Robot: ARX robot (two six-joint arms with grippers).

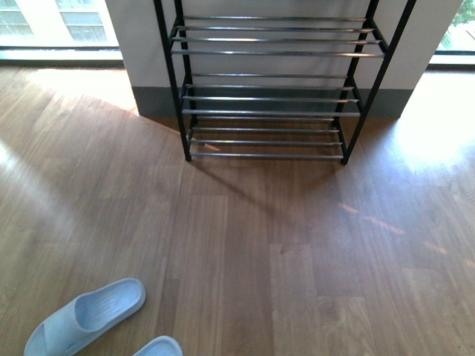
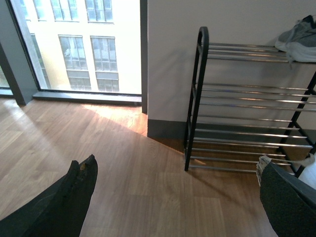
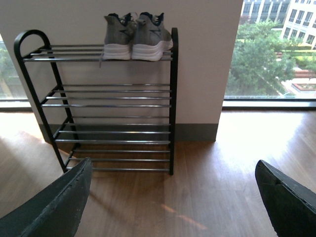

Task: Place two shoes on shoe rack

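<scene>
The grey sneakers point(image 3: 137, 37) sit together on the shoe rack point(image 3: 173, 98)'s top tier, pale blue slides point(image 1: 89, 315) lie on the floor point(image 1: 297, 259) well away, and the left gripper point(image 2: 174, 165) and right gripper point(image 3: 173, 167) gape wide, empty.

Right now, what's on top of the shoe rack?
Two grey sneakers sit side by side on the rack's top tier, near one end. The front camera cuts that tier off.

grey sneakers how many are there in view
2: one grey sneaker and the other sneaker side by side on the shoe rack's top tier, near an end post. The front view cuts that tier off.
</scene>
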